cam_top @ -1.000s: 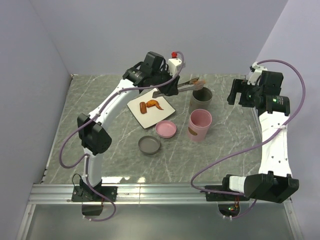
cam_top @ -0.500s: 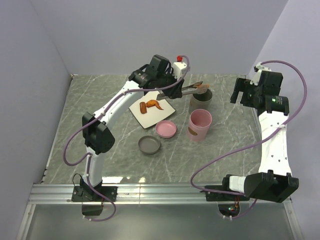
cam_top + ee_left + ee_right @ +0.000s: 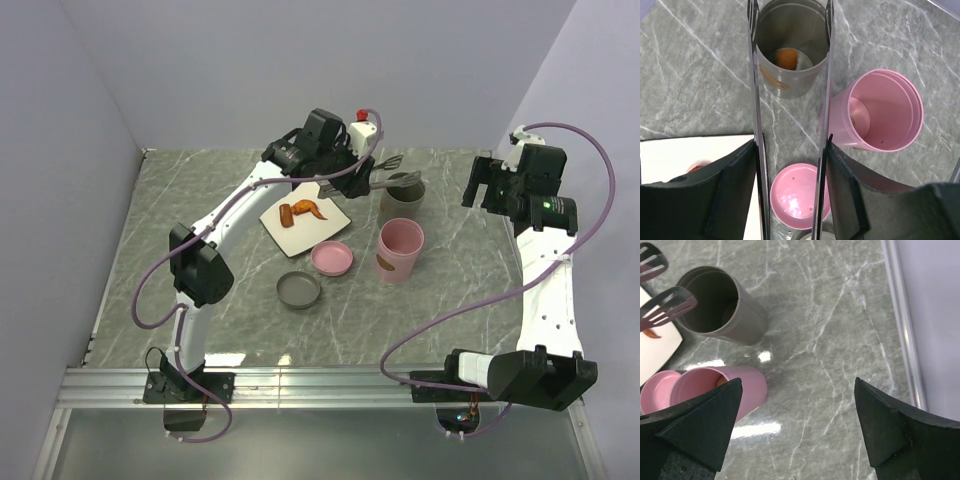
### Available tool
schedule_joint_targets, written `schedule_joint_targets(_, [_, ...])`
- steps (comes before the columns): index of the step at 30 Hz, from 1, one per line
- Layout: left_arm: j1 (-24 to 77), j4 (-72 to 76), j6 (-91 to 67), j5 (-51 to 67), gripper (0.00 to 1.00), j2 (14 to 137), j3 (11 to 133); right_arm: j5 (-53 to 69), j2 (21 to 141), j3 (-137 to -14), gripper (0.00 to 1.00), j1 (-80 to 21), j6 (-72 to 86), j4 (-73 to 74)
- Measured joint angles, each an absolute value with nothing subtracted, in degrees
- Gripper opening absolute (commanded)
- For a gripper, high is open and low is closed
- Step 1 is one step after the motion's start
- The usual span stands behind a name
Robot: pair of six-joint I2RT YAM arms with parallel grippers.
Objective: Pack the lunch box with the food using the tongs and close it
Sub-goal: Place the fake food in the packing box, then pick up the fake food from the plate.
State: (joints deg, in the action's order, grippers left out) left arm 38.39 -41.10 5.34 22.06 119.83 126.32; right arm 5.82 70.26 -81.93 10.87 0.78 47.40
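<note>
Currently in hand: release over the grey metal cylindrical cup (image 3: 790, 87); an orange food piece (image 3: 786, 57) lies inside it, straight under the tong tips ahead of the left tool.
Left tool (image 3: 790, 185): half closed on the long thin silvery metal tongs (image 3: 756, 100), whose arms stand spread with nothing between them.
Right tool (image 3: 795, 425): spread wide, empty, well off to the left tool's right.
Next move: likely to the white square plate (image 3: 305, 236), behind and left of the left tool; squeeze the tongs on one piece and carry it level.
Count: one tongs; two cups, the grey one and a pink plastic cup (image 3: 840, 125); two lids, a pink round lid (image 3: 792, 197) under the left tool and a grey round lid (image 3: 299, 290); two pieces on the plate, a brown sausage (image 3: 286, 214) and a curved orange-brown piece (image 3: 310, 209); one piece in the grey cup.
Pink cup contents: cannot tell.
</note>
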Motion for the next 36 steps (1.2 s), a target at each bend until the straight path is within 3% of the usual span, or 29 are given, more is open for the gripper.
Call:
schedule_joint_targets(8, [35.6,-41.5,4.5,21.7,0.58,112.3,118.9,4.1,70.3,-82.1,1.00,10.9,0.1,47.6])
schedule_joint_targets(20, [17.5,-41.6,2.1,22.6,0.57,89.8,96.8,5.5,70.8,-82.4,1.00,10.9,-1.1,48.7])
schedule_joint_targets(36, [14.4,-40.2,-4.3,10.4,0.55,83.8,74.3,7.4,72.1,-83.4,1.00,10.9,-1.4,49.5])
